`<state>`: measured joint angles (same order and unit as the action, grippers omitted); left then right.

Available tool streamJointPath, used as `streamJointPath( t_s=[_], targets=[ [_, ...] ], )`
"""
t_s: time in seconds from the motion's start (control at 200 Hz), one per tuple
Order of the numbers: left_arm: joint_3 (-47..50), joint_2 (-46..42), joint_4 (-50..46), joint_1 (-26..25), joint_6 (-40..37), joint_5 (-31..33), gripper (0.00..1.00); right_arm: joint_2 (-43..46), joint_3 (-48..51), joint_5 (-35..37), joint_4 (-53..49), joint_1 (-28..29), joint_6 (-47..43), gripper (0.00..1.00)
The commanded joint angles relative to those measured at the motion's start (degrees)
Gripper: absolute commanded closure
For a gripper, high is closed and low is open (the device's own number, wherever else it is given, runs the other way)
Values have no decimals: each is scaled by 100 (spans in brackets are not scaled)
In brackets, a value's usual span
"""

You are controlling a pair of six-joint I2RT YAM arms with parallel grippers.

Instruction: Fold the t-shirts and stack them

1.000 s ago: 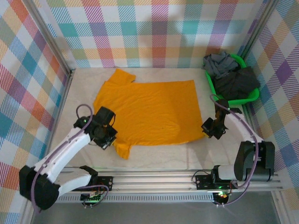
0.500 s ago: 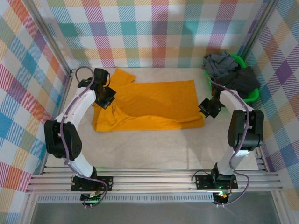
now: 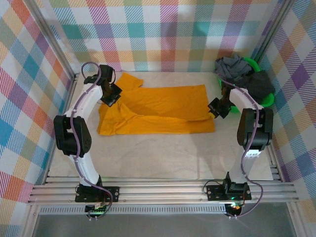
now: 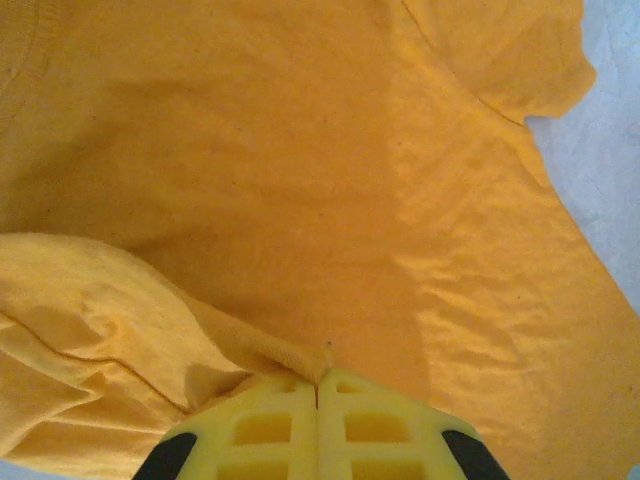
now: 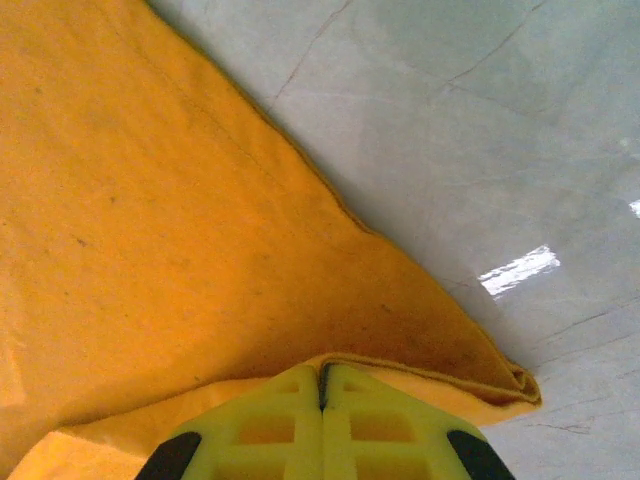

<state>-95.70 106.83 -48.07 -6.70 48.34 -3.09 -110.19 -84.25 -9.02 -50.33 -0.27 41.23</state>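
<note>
mustard-orange t-shirt (image 3: 158, 111) lies on the table (image 3: 158, 158), on the left-arm side of the green basket (image 3: 267, 103), with one long edge lifted over its body in a lengthwise fold. the grey t-shirt (image 3: 232, 66) and charcoal t-shirt (image 3: 259, 84) are heaped in that basket, unfolded.

the left gripper (image 3: 112, 95) is at the shirt end farthest from the basket. in the left wrist view its fingers are pressed together on a ridge of hem, with bunched cloth beside them. the right gripper (image 3: 216, 107) is at the end just beside the basket, pinching the doubled corner.

hazards i judge from here:
- uneven release: if one pinch lets go first, the folded layer skews and its edges will not line up.
- thin grip: both pinches hold only the hem, so a fast pull may let the cloth slip out.
- bunching: the slack at the left gripper may set as a crease.
- snagging: i expect the right gripper could catch the basket rim when it retracts.
</note>
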Motion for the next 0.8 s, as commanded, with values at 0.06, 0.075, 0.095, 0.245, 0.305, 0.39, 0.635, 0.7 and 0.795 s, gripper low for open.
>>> streamJointPath(
  t_s=[0.06,0.075,0.095,0.245,0.305,0.39,0.635,0.7,0.795],
  targets=[
    [-177,127,-172,107,-154,88,100,-241,-323,-4,-104,1,51,100],
    [-181,128,-168,110,-155,96,100,-246,-340,4,-108,1,45,100],
    [-186,138,-174,122,-157,98,100,-260,-361,13,-117,-2,43,100],
    [-268,270,-173,155,-193,90,100,-366,-468,78,-160,-1,26,100],
    [-313,332,-174,160,-215,90,100,-418,-505,84,-152,1,25,100],
    [-382,419,-159,169,-235,71,100,-476,-544,131,-188,1,25,100],
    [-954,788,-589,238,-503,142,66,-294,-567,407,-92,26,-74,62],
    [-878,627,-696,280,-577,258,50,-74,-592,501,-108,73,-254,54],
    [-371,175,-849,406,-593,366,42,238,-438,510,-187,104,-504,43]
  ],
)
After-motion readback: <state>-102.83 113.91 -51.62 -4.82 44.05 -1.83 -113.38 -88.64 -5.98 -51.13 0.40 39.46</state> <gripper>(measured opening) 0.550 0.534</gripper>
